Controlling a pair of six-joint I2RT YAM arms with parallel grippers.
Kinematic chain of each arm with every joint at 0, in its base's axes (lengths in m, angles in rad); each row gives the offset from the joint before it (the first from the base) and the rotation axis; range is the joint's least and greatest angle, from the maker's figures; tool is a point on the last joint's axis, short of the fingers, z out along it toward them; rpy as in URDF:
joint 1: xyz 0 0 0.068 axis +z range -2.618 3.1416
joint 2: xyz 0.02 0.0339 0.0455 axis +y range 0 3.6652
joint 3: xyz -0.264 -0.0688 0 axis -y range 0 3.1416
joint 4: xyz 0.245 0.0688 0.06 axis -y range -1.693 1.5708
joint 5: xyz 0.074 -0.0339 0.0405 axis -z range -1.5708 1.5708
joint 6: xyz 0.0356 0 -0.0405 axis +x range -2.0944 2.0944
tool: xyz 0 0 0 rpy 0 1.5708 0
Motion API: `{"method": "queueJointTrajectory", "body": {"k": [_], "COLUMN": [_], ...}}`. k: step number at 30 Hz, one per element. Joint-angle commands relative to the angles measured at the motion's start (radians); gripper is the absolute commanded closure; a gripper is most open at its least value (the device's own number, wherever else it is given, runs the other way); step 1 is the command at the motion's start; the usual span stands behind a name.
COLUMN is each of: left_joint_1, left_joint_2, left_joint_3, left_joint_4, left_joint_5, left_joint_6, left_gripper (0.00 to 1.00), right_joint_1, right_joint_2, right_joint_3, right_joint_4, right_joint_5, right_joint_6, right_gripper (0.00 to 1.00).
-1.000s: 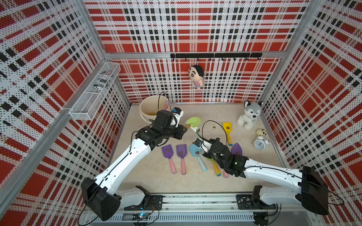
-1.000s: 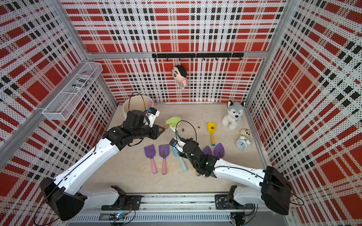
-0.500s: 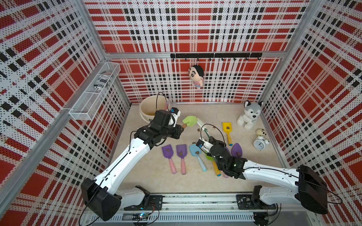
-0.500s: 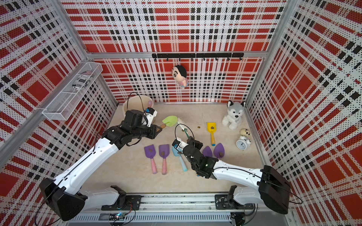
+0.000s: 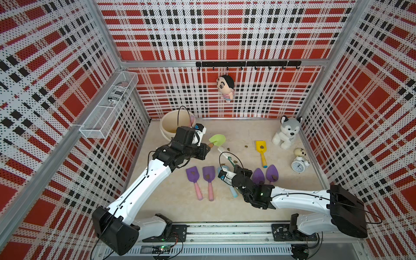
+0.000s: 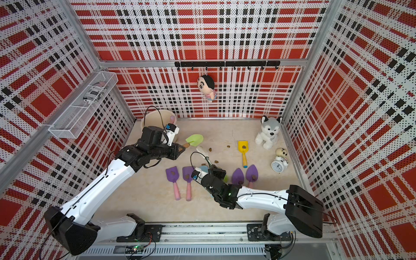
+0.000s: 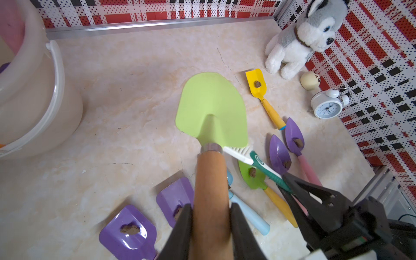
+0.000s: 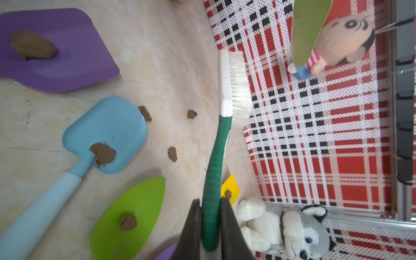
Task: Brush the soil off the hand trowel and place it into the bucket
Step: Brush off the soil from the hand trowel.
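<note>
My left gripper [image 7: 211, 208] [image 5: 206, 150] is shut on the brown handle of the hand trowel [image 7: 211, 110], held above the floor with its light green blade [image 5: 217, 140] [image 6: 194, 140] bare of soil. My right gripper [image 8: 210, 202] [image 5: 238, 170] is shut on the green handle of a brush [image 8: 221, 135] [image 5: 229, 158]. The white bristle head sits just below the trowel's neck, a small gap apart. The cream bucket [image 5: 164, 132] [image 7: 33, 101] stands in the back left corner, behind my left wrist. Soil lumps [image 5: 228, 149] [image 8: 192, 114] lie on the floor.
Several other trowels lie on the floor, each with a soil lump: purple [image 5: 192, 174], blue [image 8: 105, 135], yellow [image 5: 261, 147], pointed purple [image 5: 272, 173], pointed green [image 8: 128, 216]. A husky plush [image 5: 287, 132] and an alarm clock [image 5: 299, 165] stand at the right wall.
The left arm has shifted the trowel slightly left, toward the bucket. The right gripper with the brush has drawn back a little toward the front.
</note>
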Motion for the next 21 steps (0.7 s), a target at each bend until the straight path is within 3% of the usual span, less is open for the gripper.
{"method": "queueJointTrajectory", "body": {"k": [1, 9, 21], "left_joint_1": [0.009, 0.009, 0.011], "left_joint_2": [-0.016, -0.016, -0.007], "left_joint_3": [-0.004, -0.031, -0.02], "left_joint_4": [0.026, 0.026, 0.028], "left_joint_5": [-0.012, -0.014, -0.008], "left_joint_6": [0.009, 0.008, 0.013], "left_gripper": [1.0, 1.0, 1.0], "right_joint_1": [0.016, 0.023, 0.0], "right_joint_2": [0.012, 0.013, 0.025], "right_joint_3": [0.042, 0.047, 0.036], "right_joint_4": [0.08, 0.217, 0.323], "right_joint_5": [0.07, 0.084, 0.083], "right_joint_6": [-0.107, -0.283, -0.396], "right_gripper": [1.0, 1.0, 1.0]}}
